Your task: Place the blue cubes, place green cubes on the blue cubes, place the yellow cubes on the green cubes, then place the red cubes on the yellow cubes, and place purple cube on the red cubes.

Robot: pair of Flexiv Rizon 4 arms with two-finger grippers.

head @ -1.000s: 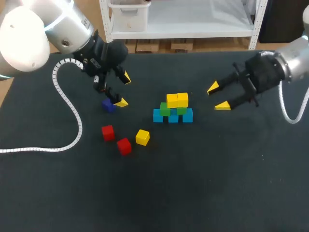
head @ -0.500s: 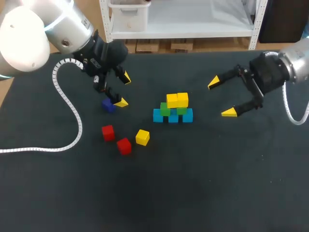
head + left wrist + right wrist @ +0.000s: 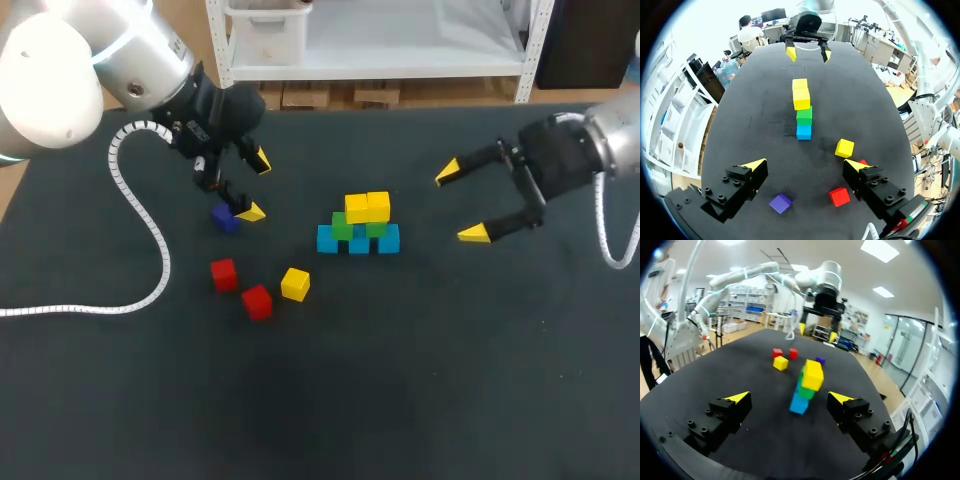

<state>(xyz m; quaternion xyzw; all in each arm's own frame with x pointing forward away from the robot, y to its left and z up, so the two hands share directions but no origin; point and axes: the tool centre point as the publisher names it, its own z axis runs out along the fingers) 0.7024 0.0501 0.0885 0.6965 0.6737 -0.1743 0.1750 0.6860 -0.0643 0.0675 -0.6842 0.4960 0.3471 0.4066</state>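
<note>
Now the build sits mid-counter: a row of small blue cubes (image 3: 358, 241) on the dark cloth-covered counter (image 3: 450, 380), two green cubes (image 3: 342, 228) on them, and two yellow cubes (image 3: 367, 207) on top. A loose yellow cube (image 3: 295, 284) and two small red cubes (image 3: 223, 274) lie apart from the pile on its left. The little purple cube (image 3: 224, 219) rests just under the left hand (image 3: 255, 186), whose fingers are spread and empty. The right hand (image 3: 460, 203) hangs beside the pile, likewise spread and holding nothing.

Purple goes on last, so it is probably best left alone. The left hand, being nearer, seems the one to fetch the loose yellow cube or a red one.

- Come straight down and straddle two flat opposite faces. The nearer red cube (image 3: 257, 301) lies close to the loose yellow one and could be nudged.
- Set down from above and let go only once the cube is seated. The top tier offers little footing, and a sideways brush could topple it.
</note>
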